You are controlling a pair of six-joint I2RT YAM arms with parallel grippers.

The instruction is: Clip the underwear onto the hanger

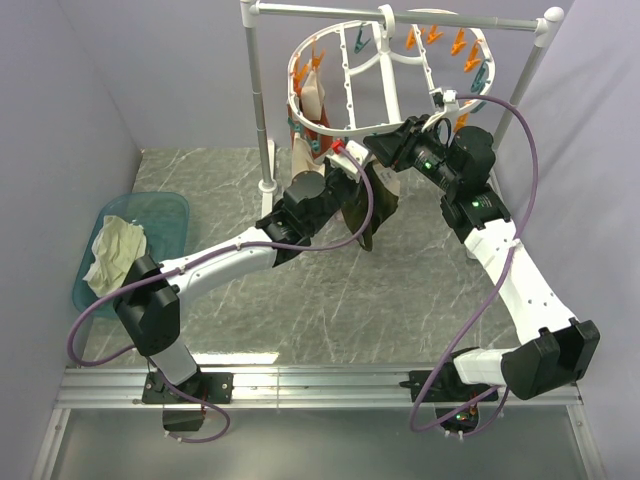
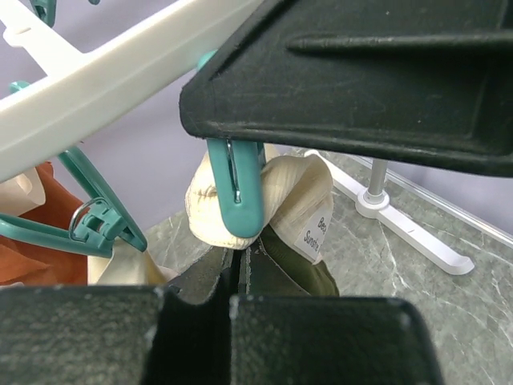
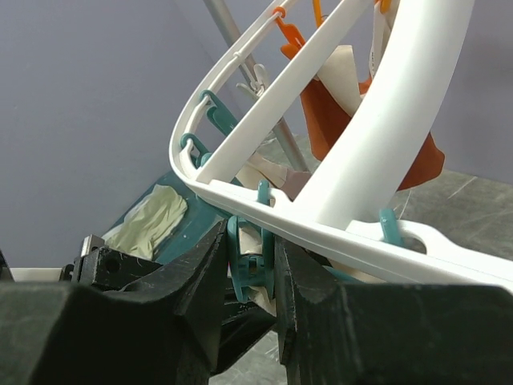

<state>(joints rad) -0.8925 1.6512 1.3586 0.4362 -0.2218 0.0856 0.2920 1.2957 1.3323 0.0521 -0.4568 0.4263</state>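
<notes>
The hanger (image 1: 385,75) is a white oval frame under the pole, with orange and teal pins on its rim (image 3: 361,160). The underwear (image 1: 372,215) hangs below its near edge: dark olive cloth (image 2: 309,269), beige waistband (image 2: 296,188) and a small label (image 2: 315,233). My left gripper (image 2: 239,269) is shut on the underwear just under the waistband and holds it up to the rim. My right gripper (image 3: 255,269) is shut on a teal clothespin (image 3: 252,261) that hangs from the rim. The pin's lower end (image 2: 239,200) overlaps the waistband; I cannot tell whether it bites.
Pinkish-beige and rust-red garments (image 1: 310,105) hang from the hanger's left side. The white pole stand (image 1: 265,100) carries the hanger, and its foot (image 2: 401,216) rests on the marble table. A teal basin (image 1: 165,215) at the left holds a cream cloth (image 1: 115,250).
</notes>
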